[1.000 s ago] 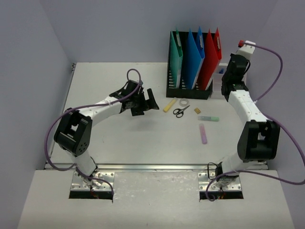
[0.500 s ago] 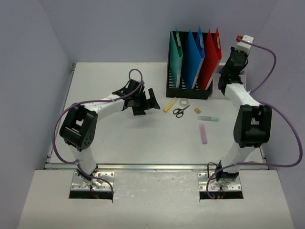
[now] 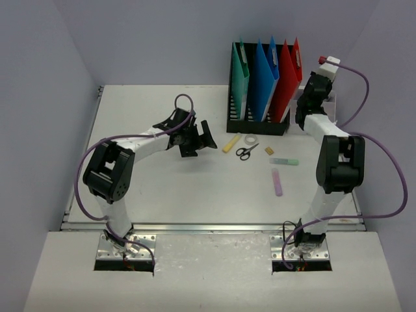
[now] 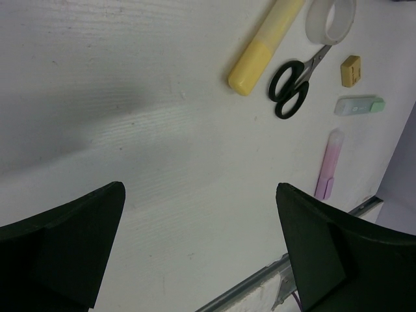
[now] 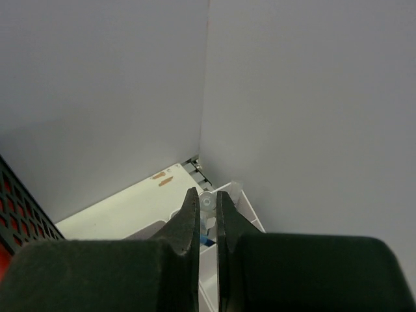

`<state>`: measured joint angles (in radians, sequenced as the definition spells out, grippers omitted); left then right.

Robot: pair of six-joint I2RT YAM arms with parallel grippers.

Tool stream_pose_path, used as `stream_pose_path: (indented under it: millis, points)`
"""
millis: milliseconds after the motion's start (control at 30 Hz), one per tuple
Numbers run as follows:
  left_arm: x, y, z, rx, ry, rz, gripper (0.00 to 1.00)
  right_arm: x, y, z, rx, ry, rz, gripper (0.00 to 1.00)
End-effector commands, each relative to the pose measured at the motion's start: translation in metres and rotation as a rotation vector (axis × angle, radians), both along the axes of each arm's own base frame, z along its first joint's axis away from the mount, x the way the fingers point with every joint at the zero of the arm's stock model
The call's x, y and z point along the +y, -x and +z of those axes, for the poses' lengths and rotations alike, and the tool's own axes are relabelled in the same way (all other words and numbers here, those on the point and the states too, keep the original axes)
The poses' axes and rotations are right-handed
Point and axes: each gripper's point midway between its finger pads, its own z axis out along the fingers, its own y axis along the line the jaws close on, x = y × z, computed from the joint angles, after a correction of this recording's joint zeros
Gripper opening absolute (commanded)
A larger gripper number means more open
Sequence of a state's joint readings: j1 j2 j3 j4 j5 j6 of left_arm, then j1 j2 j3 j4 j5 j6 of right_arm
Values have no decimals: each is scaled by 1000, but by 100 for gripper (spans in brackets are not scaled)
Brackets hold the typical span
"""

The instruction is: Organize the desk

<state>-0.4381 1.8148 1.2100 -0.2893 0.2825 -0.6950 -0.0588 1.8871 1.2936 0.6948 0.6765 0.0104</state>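
On the white desk (image 3: 162,188) lie a yellow highlighter (image 3: 231,143) (image 4: 263,45), a tape roll (image 3: 251,139) (image 4: 331,19), black scissors (image 3: 246,152) (image 4: 292,81), a small brown eraser (image 3: 270,150) (image 4: 351,69), a green highlighter (image 3: 284,161) (image 4: 359,105) and a pink highlighter (image 3: 277,182) (image 4: 328,162). My left gripper (image 3: 205,136) (image 4: 200,195) hangs open above bare desk, left of the yellow highlighter. At the back right corner my right gripper (image 3: 304,107) (image 5: 208,193) is shut on a thin clear pen (image 5: 208,201) with a blue part, over the clear box (image 5: 240,201).
A black mesh file holder (image 3: 257,123) with green, blue and red folders stands at the back, just left of the right gripper. Grey walls close in the back and both sides. A metal rail (image 3: 214,227) runs along the desk's front edge.
The right arm has folded up, its elbow swinging left and its wrist shifting slightly left above the clear box. The left arm has hardly moved.
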Motion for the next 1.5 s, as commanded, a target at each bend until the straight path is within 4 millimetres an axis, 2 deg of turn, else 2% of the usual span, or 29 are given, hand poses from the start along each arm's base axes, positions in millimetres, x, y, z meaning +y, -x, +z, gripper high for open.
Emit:
stream_pose_path:
  millis: [0,233,300,433,533,633,700,767,833,900,967,1033,1067,1200,1267,1367,1467]
  points:
    - [-5,-17,10,-53,22,-16,100,-6,-6,9,-75,-65,-23,0]
    - [-2,-16,6,-75,6,-25,100,-12,-19,-6,-63,-90,1,0]
    - [-2,-16,4,-79,0,-30,100,-15,-21,-15,-48,-99,-2,5]
    - [-2,-15,5,-121,-11,-66,100,-22,-18,-38,-7,-148,-11,26]
    - [-11,-9,11,-220,-77,-112,98,-15,-11,-51,21,-172,34,44]
    - [-23,0,22,-371,-195,-187,90,-2,-3,-43,23,-174,120,51]
    - [-37,7,28,-462,-263,-246,85,13,1,-51,70,-186,199,58]
    - [-47,11,33,-499,-285,-273,83,22,7,-50,98,-189,253,62]
    - [-69,16,45,-594,-337,-376,78,42,23,-49,162,-176,366,67]
    - [-81,19,44,-612,-366,-416,74,55,38,-49,203,-164,434,68]
    - [-95,24,43,-621,-382,-470,70,77,66,-53,286,-144,555,68]
    - [-105,18,44,-629,-395,-484,68,88,87,-57,340,-136,613,69]
    - [-109,15,43,-625,-397,-485,68,94,99,-66,386,-157,641,70]
    - [-126,3,39,-622,-389,-494,67,104,142,-83,476,-196,666,72]
    - [-134,-3,37,-631,-393,-504,65,107,154,-83,486,-194,677,72]
    - [-149,-17,24,-647,-430,-532,55,113,176,-89,507,-194,701,73]
    - [-157,-27,15,-654,-462,-560,50,114,187,-93,533,-169,715,73]
